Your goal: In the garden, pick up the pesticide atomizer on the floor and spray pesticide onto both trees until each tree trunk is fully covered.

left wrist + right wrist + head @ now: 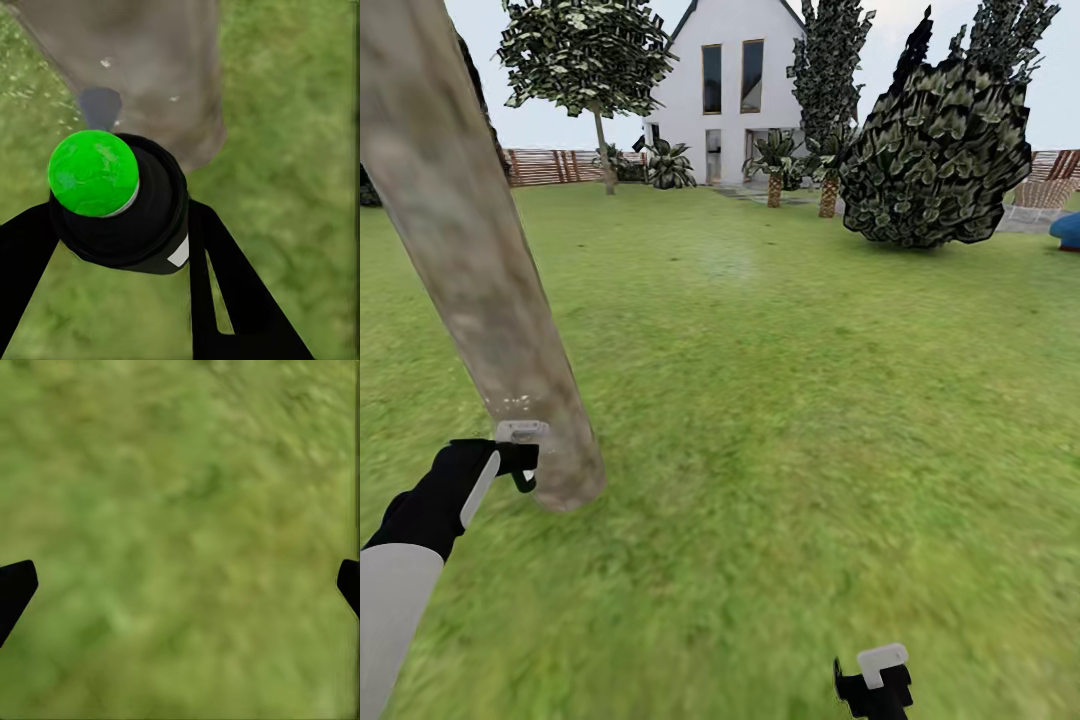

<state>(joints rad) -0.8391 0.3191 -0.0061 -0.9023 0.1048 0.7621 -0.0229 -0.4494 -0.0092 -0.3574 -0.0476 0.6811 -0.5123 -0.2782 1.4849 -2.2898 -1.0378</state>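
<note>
1. Head view: nearest the camera, the right gripper [875, 680] sits low at the frame's bottom edge over the grass [790, 400]; its jaw state cannot be told here. The left gripper [510, 462] holds the atomizer [522, 432] just beside the foot of the leaning tree trunk [470, 260], where a few pale specks [515, 403] show. In my judgement spraying this trunk is under way, with most bark bare; next calls for aiming higher. Open lawn lies to the right.

2. Left wrist view: fingers [232, 285] clenched around the atomizer's black body, green cap [94, 172] toward the camera, trunk close ahead.

3. Right wrist view: fingertips [15, 589] spread wide, released, empty over grass.
</note>
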